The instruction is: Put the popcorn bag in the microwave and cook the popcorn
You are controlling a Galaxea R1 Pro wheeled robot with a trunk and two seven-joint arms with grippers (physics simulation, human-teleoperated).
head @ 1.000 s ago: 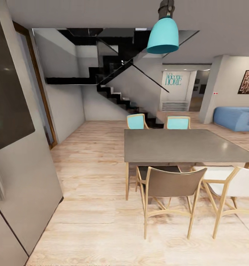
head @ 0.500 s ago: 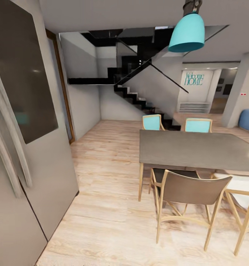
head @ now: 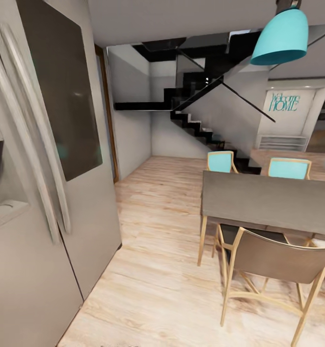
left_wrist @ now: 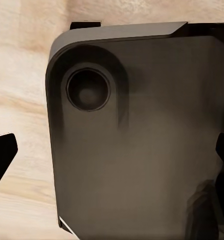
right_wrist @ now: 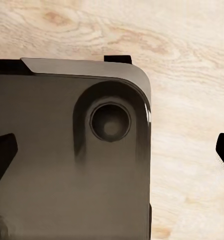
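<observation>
1. Clearly both grippers hang over the robot's dark base (left_wrist: 141, 150), fingertips spread wide, grasping nothing.
2. Beyond them: pale grained wood floor (head: 157, 217), a brushed-steel fridge (head: 37, 193), a grey dining table (head: 268, 200).
3. No popcorn bag in sight; likely light, crushable paper, best pinched at its rim.

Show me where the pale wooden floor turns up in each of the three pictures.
Head view: the wooden floor spreads between the fridge and the dining table.
Left wrist view: the floor shows past the dark rounded panel.
Right wrist view: the floor wraps that panel's corner.
Shared landmark: the floor's pale wood grain.
</observation>
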